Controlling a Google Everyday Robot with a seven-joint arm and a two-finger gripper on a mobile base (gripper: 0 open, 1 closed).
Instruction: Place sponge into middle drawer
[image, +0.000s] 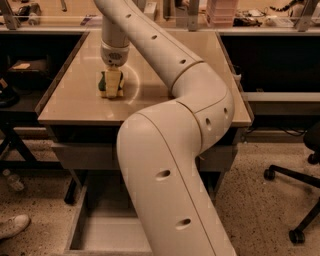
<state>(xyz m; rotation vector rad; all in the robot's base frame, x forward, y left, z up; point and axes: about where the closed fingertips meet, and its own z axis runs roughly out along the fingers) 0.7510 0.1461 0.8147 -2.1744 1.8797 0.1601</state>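
Your gripper (112, 86) is down on the sponge (103, 84), which lies on the left, near part of the tan table (75, 102). The arm comes from the near right and bends over the tabletop to reach it. You cannot tell whether the claw is clamped on the sponge or merely set around it. The middle drawer (106, 236) stands pulled out low at the near left, under the table's front edge, well apart from the sponge. A chair base (295, 200) stands on the floor at the right.
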